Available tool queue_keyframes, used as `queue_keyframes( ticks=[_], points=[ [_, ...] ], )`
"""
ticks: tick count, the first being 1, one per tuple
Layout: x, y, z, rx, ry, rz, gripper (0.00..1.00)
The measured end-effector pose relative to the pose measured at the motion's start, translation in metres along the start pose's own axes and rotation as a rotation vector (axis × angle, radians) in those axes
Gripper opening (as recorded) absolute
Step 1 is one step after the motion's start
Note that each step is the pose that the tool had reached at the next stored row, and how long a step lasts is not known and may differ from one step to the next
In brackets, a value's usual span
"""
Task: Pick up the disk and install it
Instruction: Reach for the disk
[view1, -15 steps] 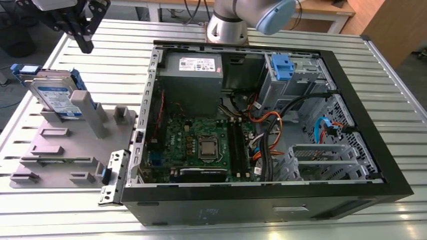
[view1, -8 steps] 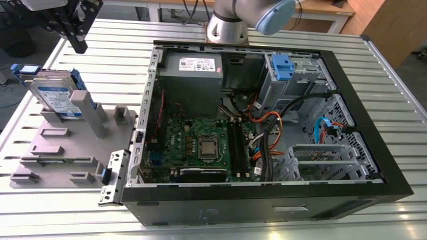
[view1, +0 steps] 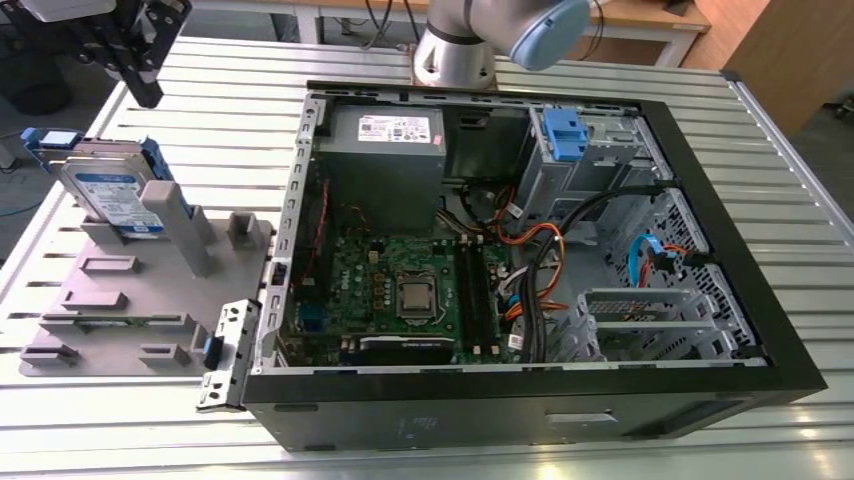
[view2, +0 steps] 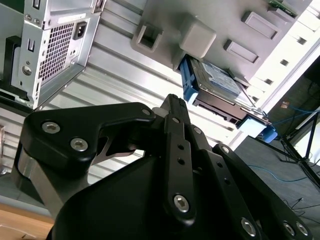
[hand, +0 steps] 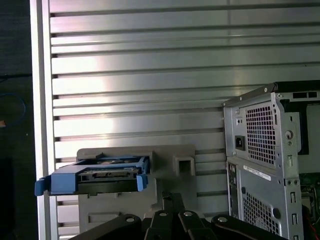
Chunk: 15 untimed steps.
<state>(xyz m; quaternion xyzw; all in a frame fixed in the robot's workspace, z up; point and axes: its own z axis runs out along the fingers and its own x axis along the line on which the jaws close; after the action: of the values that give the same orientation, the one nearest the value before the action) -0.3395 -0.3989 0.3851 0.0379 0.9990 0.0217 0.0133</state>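
Note:
The disk (view1: 110, 192) is a silver drive with a blue-and-white label and blue side rails. It stands tilted in the grey holder block (view1: 147, 295) at the exterior view's left. Both wrist views show it in the holder, edge-on as the disk (hand: 106, 176) and from its labelled side as the disk (view2: 216, 82). My black gripper (view1: 144, 92) hangs above and behind the disk, apart from it. It looks shut with nothing in it, its tips together in both wrist views, gripper (hand: 170, 198) and gripper (view2: 172, 101).
The open computer case (view1: 514, 375) lies on the slatted metal table (view1: 747, 110), to the right of the holder. Inside are a grey power-supply box (view1: 384, 140), a motherboard (view1: 400, 290), cables and a drive cage with a blue bracket (view1: 561, 135). The arm's base (view1: 461, 50) stands behind the case.

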Motion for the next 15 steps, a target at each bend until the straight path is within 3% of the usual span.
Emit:
queue_keyframes(
  ticks=[15],
  points=[
    [0.0185, -0.0015, 0.0009, 0.0000, 0.0000, 0.000, 0.11]
  ],
)
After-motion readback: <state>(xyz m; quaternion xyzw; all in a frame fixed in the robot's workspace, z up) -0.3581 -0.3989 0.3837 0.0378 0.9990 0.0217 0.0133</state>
